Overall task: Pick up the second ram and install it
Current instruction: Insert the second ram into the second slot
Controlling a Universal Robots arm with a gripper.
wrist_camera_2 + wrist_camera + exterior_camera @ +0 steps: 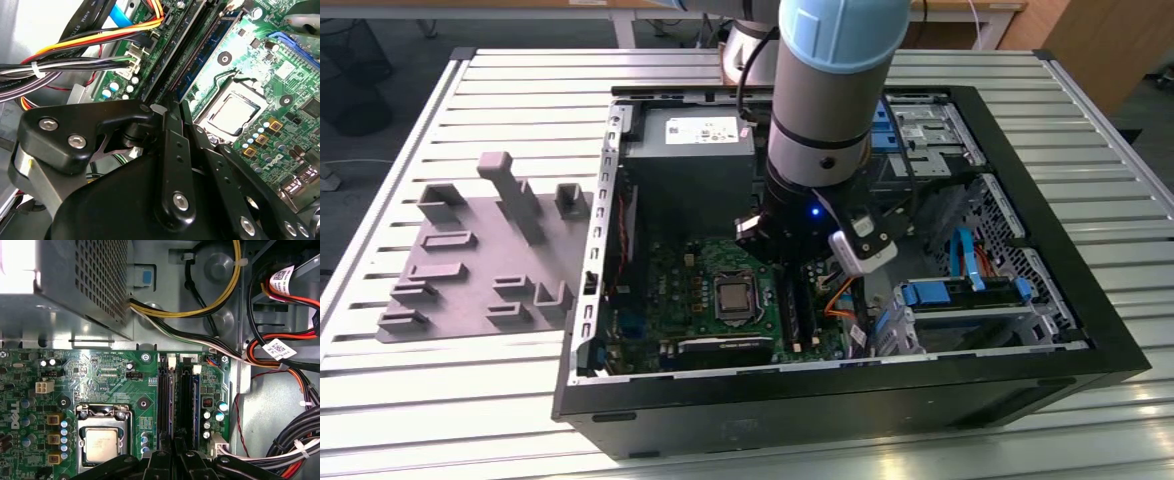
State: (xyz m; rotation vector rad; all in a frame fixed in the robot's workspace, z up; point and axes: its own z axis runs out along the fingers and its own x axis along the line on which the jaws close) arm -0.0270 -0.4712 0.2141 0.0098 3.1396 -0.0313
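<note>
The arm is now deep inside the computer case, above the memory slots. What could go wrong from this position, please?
1. The hand hangs low over the memory slots, which lie close side by side; a small offset could press into the wrong slot.
2. The cable bundle runs right beside the slots and might snag on the hand.
3. The bare processor is near; a slip could strike it.

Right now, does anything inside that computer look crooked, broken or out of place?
Nothing stands out. The gripper sits low over the memory slots beside the processor socket, and the cables lie bundled off the board.
</note>
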